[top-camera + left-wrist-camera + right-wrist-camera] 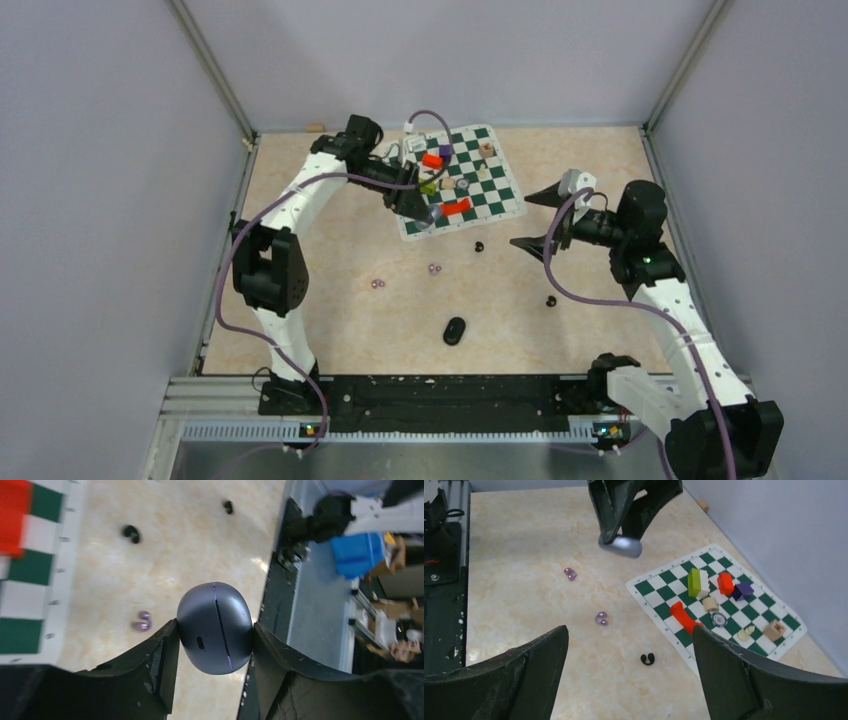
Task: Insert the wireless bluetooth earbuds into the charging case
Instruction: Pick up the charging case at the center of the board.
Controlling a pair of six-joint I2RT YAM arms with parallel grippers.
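Observation:
My left gripper (215,626) is shut on a closed grey-purple charging case (216,627), held above the near corner of the chessboard (432,212). In the right wrist view the case (620,545) hangs between the left fingers. Two pale purple earbuds (378,284) (435,268) lie on the table, as do two black earbuds (479,246) (551,300). My right gripper (535,220) stands open and empty, above the black earbud (647,658) beside the board. A black oval case (455,330) lies nearer the arm bases.
The green-and-white chessboard (505,200) at the back carries coloured blocks (725,583), a poker chip and small pieces. Grey walls enclose the table on three sides. A black rail (440,400) runs along the near edge.

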